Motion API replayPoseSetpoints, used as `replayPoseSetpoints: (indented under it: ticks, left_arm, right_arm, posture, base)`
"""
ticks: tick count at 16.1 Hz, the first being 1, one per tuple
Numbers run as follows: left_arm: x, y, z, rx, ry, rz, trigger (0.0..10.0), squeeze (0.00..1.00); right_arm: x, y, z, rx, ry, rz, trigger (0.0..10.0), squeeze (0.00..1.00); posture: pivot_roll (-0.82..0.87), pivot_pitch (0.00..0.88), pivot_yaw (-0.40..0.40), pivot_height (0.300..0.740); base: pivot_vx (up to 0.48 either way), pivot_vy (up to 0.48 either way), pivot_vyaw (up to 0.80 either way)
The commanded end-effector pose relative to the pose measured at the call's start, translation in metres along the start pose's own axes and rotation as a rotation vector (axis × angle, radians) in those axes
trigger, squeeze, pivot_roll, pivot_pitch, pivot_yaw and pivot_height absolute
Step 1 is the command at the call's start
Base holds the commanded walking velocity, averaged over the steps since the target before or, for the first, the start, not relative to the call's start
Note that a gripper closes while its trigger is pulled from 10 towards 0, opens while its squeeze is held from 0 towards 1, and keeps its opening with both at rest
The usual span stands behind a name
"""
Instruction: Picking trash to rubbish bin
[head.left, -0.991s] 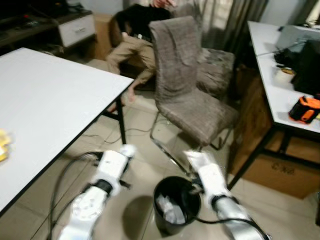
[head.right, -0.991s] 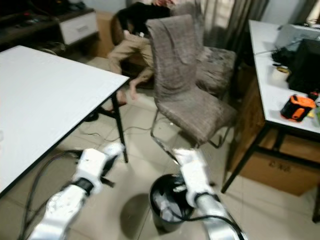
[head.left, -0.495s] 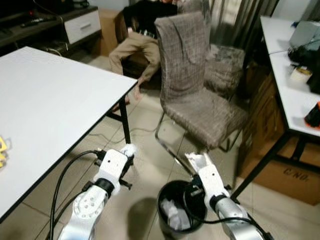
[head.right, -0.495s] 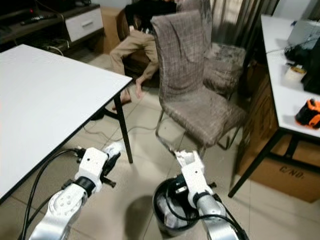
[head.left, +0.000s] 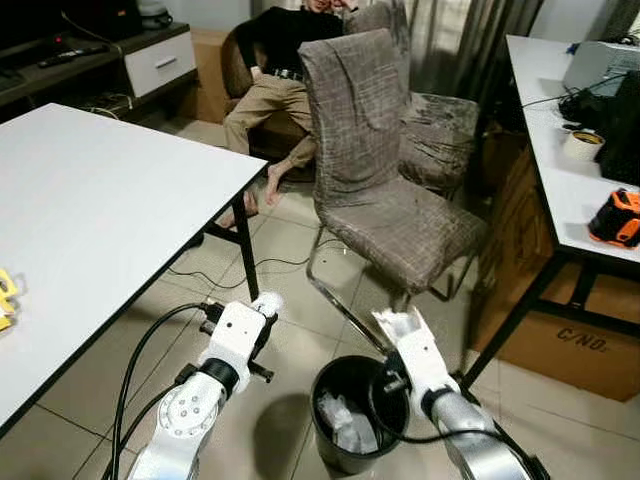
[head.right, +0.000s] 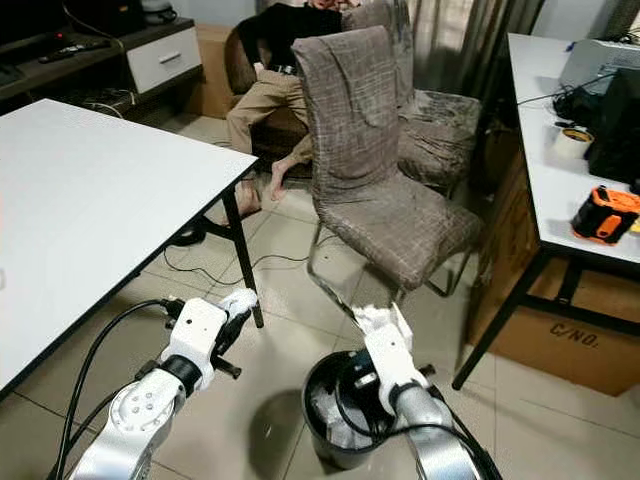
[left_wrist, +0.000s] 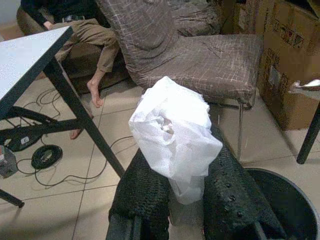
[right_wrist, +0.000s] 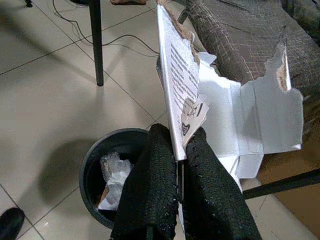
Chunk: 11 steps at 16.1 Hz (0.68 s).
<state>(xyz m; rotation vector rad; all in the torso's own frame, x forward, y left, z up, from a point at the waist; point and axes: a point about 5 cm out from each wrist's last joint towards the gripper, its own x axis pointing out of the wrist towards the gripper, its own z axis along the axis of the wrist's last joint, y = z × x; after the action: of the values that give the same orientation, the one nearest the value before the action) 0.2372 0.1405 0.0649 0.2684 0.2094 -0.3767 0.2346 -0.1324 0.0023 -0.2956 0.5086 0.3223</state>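
Cardboard (right_wrist: 210, 110) stands on edge, long side pointing away, clamped by the right gripper (right_wrist: 182, 150) above the bin (head.left: 355, 412). Left gripper (left_wrist: 187, 175) grips a crumpled tissue (left_wrist: 172, 132) beside the bin.

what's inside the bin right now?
The bin holds crumpled white plastic or paper and a brownish scrap, seen in the right wrist view. Its bottom is hidden under them, and the right gripper, holding torn cardboard, covers the right side of the rim.
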Motion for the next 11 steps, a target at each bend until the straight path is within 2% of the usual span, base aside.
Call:
replayPoseSetpoints:
  ticks: [1, 3, 5, 7, 9, 10, 11]
  left_arm:
    - [0.003, 0.003, 0.005, 0.011, -0.015, -0.004, 10.0, 0.0]
    - [0.003, 0.004, 0.01, 0.033, -0.027, -0.026, 10.0, 0.0]
    - [-0.002, 0.004, 0.014, 0.084, -0.027, -0.086, 10.0, 0.0]
    - [-0.01, 0.002, 0.014, 0.091, -0.014, -0.14, 10.0, 0.0]
    - [-0.02, 0.0, 0.015, 0.105, -0.007, -0.207, 10.0, 0.0]
    - [-0.031, -0.004, 0.018, 0.089, 0.0, -0.297, 10.0, 0.0]
    - [-0.033, -0.004, 0.019, 0.09, 0.003, -0.317, 10.0, 0.0]
  right_arm:
    - [0.004, 0.0, 0.004, -0.007, -0.018, 0.013, 10.0, 0.0]
    - [0.015, 0.0, 0.004, 0.008, 0.002, 0.029, 10.0, 0.0]
    - [0.027, 0.004, 0.002, -0.006, 0.053, 0.1, 10.0, 0.0]
    - [0.035, 0.006, 0.0, -0.059, 0.094, 0.141, 10.0, 0.0]
    - [0.041, 0.003, 0.004, -0.062, 0.099, 0.137, 10.0, 0.0]
    - [0.046, -0.002, 0.008, -0.065, 0.103, 0.132, 10.0, 0.0]
    - [0.047, -0.003, 0.009, -0.067, 0.104, 0.129, 10.0, 0.0]
  posture:
    - [-0.03, 0.011, -0.018, 0.74]
    - [-0.02, 0.025, -0.018, 0.74]
    - [0.0, 0.061, -0.016, 0.74]
    - [0.02, 0.085, -0.015, 0.74]
    - [0.03, 0.093, -0.012, 0.74]
    - [0.06, 0.115, -0.012, 0.74]
    - [0.06, 0.123, -0.013, 0.74]
  base:
    - [0.0, 0.0, 0.0]
    - [0.0, 0.0, 0.0]
    - [0.0, 0.0, 0.0]
    - [0.0, 0.0, 0.0]
    - [0.0, 0.0, 0.0]
    - [0.0, 0.0, 0.0]
    - [0.0, 0.0, 0.0]
